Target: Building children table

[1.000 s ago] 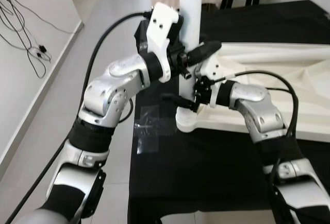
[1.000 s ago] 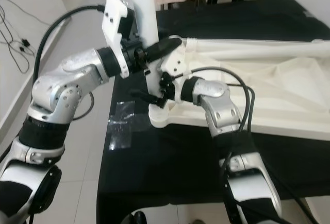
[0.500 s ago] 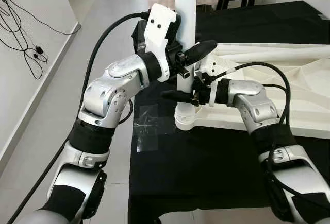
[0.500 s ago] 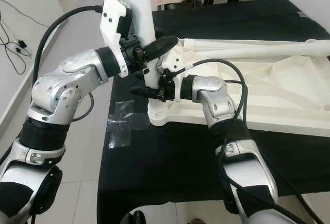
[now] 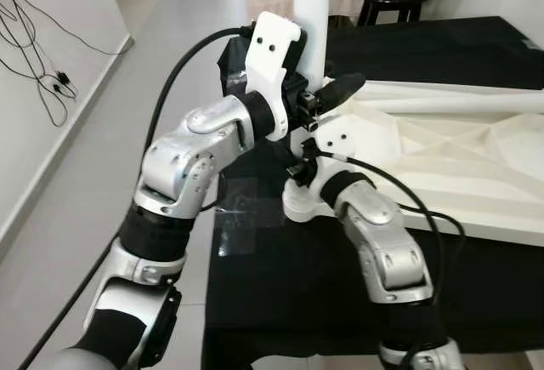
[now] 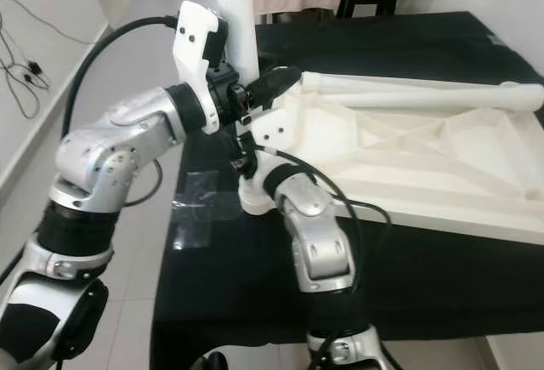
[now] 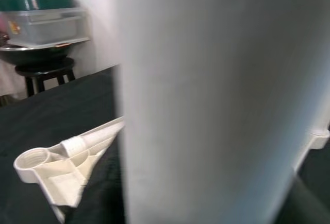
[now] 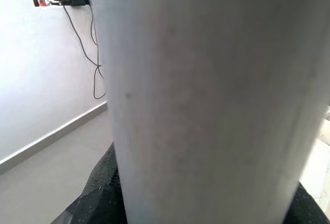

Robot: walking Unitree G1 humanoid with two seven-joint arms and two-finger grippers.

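One white leg (image 5: 313,13) stood upright in the tabletop's (image 6: 408,157) corner socket — left gripper (image 5: 327,93) clamped around it, right gripper (image 5: 299,166) below, grip unclear; another leg (image 6: 416,93) lay unfitted beyond — assembly seemed early.

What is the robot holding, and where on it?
The white leg: left gripper around its middle, right gripper lower, near its base.

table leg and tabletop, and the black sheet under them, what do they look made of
The table leg and upturned tabletop look like moulded plastic, off-white and matte: ribbed underside, threaded corner socket. The black sheet looks like soft cloth, dull, with faint creases, though the weave can't be made out.
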